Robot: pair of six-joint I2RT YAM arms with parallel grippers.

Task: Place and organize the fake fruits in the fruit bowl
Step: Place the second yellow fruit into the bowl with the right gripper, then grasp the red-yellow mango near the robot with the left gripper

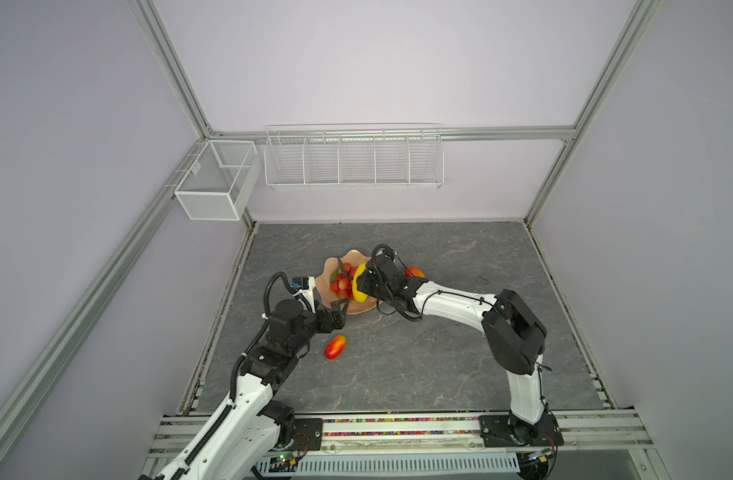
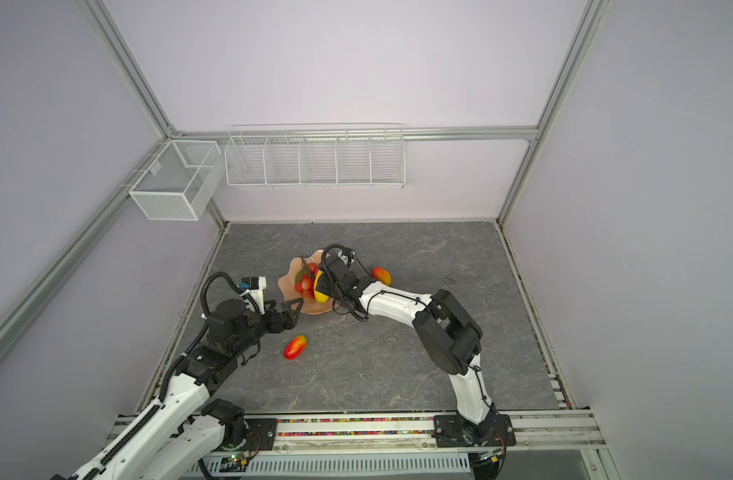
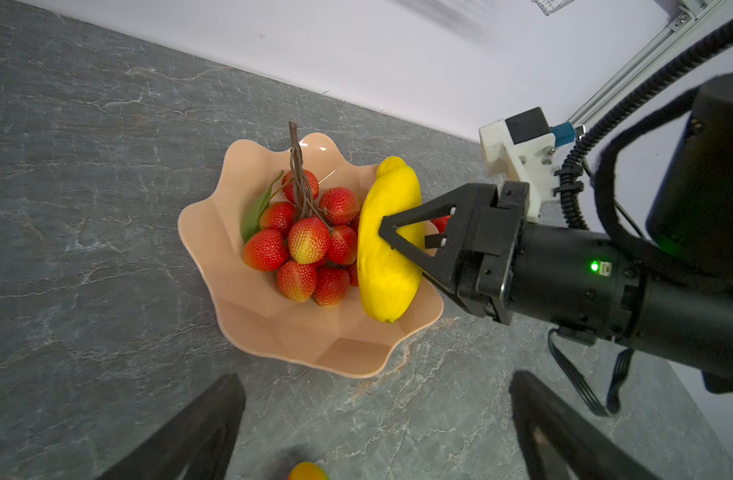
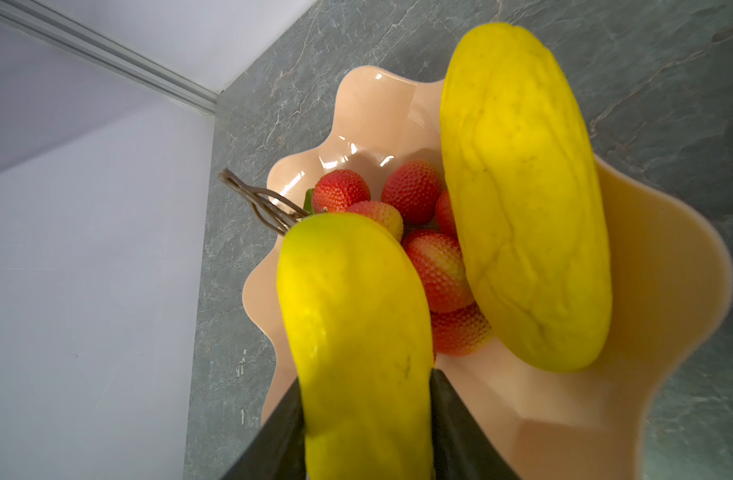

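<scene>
In both top views the fruit bowl (image 1: pixel 350 254) sits on the grey surface (image 1: pixel 439 365) with the red bunch (image 1: pixel 342 281) inside. The right tool (image 1: pixel 362 286) reaches over the bowl's right rim and grasps the gripped yellow fruit (image 1: pixel 359 291). The left tool (image 1: pixel 340 306) hovers at the bowl's edge nearest the arm bases, spread wide and empty. The first mango (image 1: pixel 335 347) lies on the surface near the bowl, on that same side. The second mango (image 1: pixel 415 273) lies just beside the bowl's right side, partly hidden by the right arm.

In the left wrist view the bunch fills the bowl's middle, its dark stem (image 3: pixel 295 145) pointing over the rim. The gripped yellow fruit lies along the bowl's wall, touching the bunch.

In the right wrist view two dark fingers (image 4: pixel 460 436) press both sides of that fruit. The second yellow fruit (image 4: pixel 522 199) rests against the bowl's wall beside the bunch, one end reaching past the rim.
</scene>
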